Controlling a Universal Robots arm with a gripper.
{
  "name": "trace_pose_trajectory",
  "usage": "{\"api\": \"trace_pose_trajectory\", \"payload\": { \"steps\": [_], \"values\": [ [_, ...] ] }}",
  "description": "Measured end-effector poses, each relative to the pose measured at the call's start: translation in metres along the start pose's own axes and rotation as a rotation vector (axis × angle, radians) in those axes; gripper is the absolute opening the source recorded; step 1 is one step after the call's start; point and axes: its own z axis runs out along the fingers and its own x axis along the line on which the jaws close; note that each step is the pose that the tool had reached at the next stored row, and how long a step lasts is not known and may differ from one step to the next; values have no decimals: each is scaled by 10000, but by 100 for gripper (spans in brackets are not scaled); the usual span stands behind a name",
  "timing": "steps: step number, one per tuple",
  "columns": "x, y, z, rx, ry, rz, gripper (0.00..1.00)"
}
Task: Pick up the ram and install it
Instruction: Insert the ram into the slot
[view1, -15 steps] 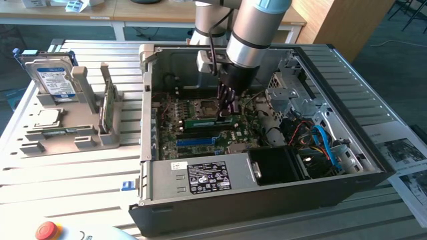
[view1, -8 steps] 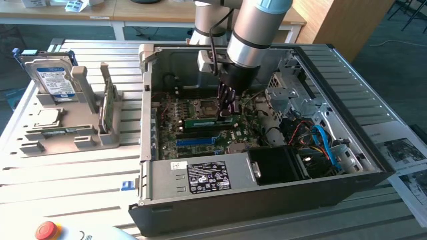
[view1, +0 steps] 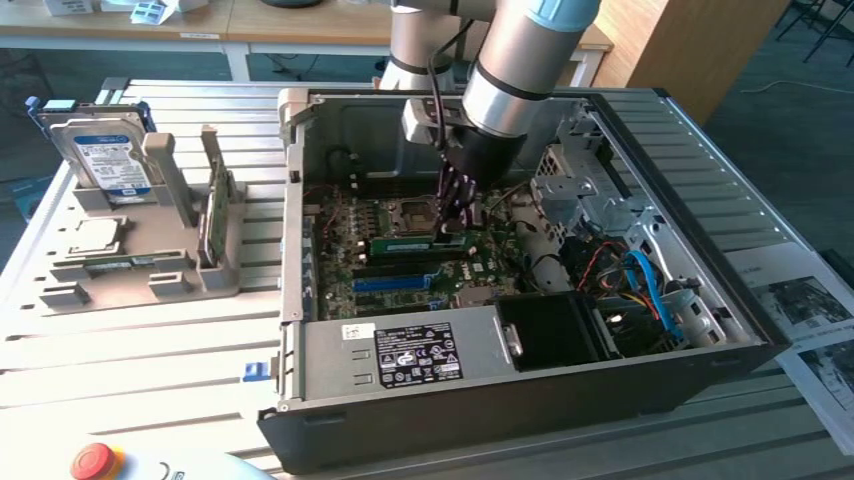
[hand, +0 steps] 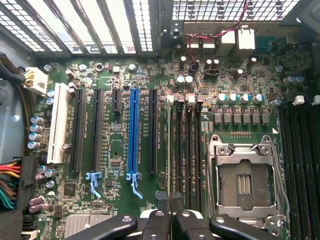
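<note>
My gripper (view1: 454, 228) reaches down inside the open computer case (view1: 534, 400), low over the motherboard. It is shut on the ram (view1: 407, 243), a narrow green stick lying level just above the board beside the memory slots. In the wrist view the ram (hand: 170, 150) shows edge-on as a thin strip running away from the gripper (hand: 172, 222). Both black fingers (hand: 157, 225) are pressed against it. The dark memory slots (hand: 189, 150) run parallel right beside it, next to the bare processor socket (hand: 242, 182).
A grey holder (view1: 134, 270) on the exterior view's left carries a blue-labelled hard drive (view1: 100, 150), a green card (view1: 214, 205) and a chip (view1: 94, 235). The case walls, drive cage (view1: 587, 180), cables (view1: 641, 280) and black fan box (view1: 561, 330) hem in the gripper. A blue expansion slot (hand: 132, 135) lies nearby.
</note>
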Motion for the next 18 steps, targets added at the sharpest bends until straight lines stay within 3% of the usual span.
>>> {"api": "trace_pose_trajectory", "payload": {
  "steps": [16,18],
  "values": [
    [-22,35,6,12,0,2,12],
    [-22,29,5,-11,1,1,12]
  ]
}}
